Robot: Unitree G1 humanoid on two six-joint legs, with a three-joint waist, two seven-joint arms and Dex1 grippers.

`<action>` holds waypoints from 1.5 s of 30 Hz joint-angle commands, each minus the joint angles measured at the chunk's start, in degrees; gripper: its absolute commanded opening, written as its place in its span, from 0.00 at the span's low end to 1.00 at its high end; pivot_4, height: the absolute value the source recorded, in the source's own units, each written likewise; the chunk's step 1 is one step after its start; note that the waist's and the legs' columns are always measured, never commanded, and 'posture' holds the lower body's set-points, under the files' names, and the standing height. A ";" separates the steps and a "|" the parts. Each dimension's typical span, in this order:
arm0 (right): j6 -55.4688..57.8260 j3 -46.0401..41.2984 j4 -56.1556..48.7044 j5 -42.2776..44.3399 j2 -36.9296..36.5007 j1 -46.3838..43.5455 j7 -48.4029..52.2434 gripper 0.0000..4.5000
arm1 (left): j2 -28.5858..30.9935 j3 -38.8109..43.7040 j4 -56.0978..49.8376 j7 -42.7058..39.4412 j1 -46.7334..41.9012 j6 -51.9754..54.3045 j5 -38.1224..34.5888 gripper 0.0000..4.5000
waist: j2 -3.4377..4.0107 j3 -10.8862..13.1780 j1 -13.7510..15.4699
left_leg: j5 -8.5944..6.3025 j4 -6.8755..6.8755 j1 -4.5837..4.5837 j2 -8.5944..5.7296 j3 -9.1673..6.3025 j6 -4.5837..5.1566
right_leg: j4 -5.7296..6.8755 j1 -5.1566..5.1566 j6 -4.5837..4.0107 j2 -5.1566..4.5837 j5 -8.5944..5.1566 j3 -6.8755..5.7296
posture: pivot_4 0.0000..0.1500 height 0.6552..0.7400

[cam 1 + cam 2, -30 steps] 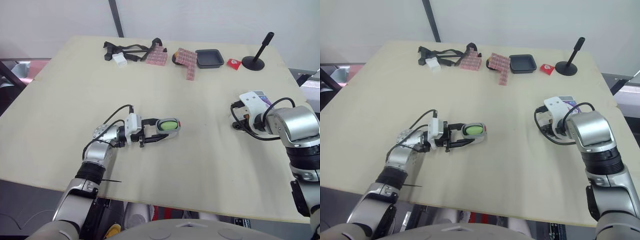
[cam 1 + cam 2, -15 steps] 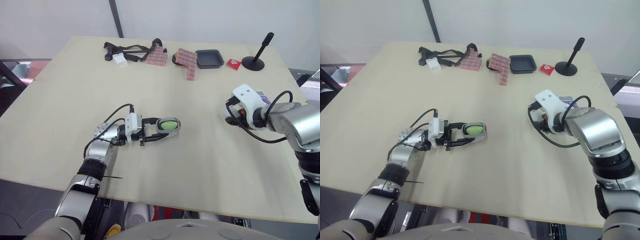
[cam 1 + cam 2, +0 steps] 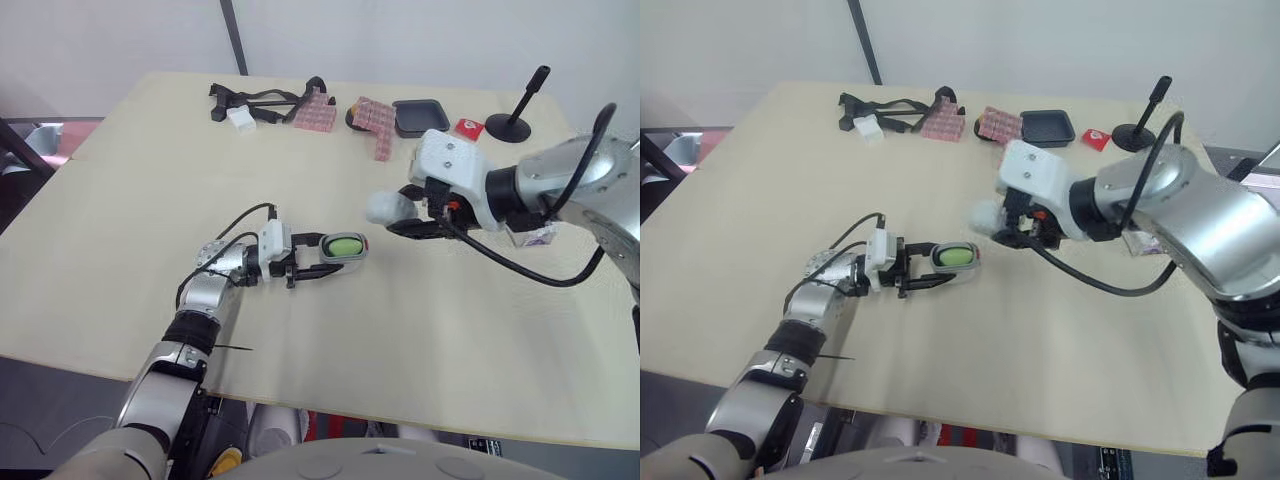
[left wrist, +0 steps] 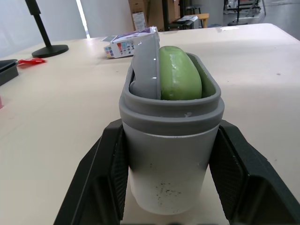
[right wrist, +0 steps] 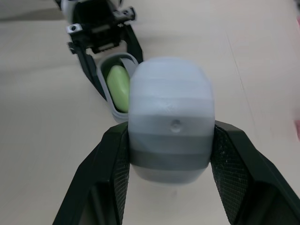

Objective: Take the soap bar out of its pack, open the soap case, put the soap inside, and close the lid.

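Hovering just right of the soap case, the right gripper clamps its lid — the left gripper pinches the case mid-table, green soap bar inside, long axis toward the lid.

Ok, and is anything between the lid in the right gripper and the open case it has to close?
Nothing visible. The lid, clamped in the right gripper, hangs just beyond the open soap case, which the left gripper holds with the green soap inside. Bare table lies between them.
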 commanded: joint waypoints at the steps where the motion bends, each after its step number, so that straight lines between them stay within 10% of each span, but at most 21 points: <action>1: -4.74 2.17 0.94 -2.37 -1.82 -1.99 3.55 0.44 | -0.25 -0.57 -1.63 -1.18 -0.91 0.90 -0.56 0.42 | 0.00 0.00 -0.05 | 0.00 0.00 0.00 0.00 0.00 0.00 | -0.01 -0.01 0.00 0.00 0.00 0.00 | 1.00 1.00; 45: -6.20 17.42 7.19 -13.53 5.77 -3.39 8.84 0.44 | -2.45 -2.08 -3.54 1.13 -2.31 1.59 0.25 0.42 | -0.02 0.00 -0.39 | 0.00 0.06 -0.11 0.01 0.01 0.02 | 0.20 -0.21 -0.01 -0.01 0.00 0.03 | 1.00 1.00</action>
